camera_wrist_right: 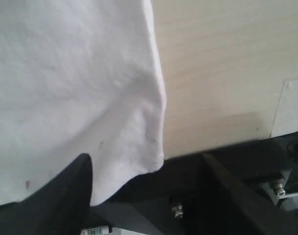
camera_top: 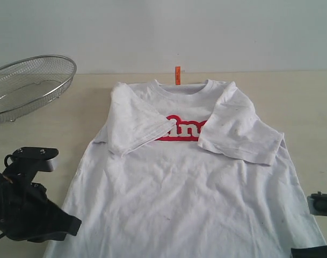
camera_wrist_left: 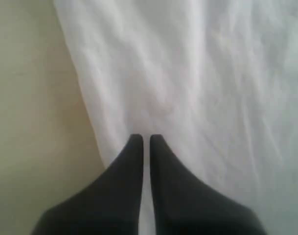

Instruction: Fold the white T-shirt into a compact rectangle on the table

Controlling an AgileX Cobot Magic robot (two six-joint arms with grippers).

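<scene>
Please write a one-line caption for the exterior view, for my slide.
White T-shirt spread on the table, both sleeves folded inward over the red lettering; mesh basket at far left.

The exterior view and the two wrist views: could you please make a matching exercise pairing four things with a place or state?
Things:
1. white cotton T-shirt
2. round wire-mesh metal basket
3. left gripper
4. right gripper

Places or states:
A. jaws shut, over the shirt's side edge
B. at the far left of the pale beige table
C. jaws open, at a shirt corner
D. spread flat, both sleeves folded inward

Pairs: 1-D, 2-B, 3-A, 4-C.
</scene>
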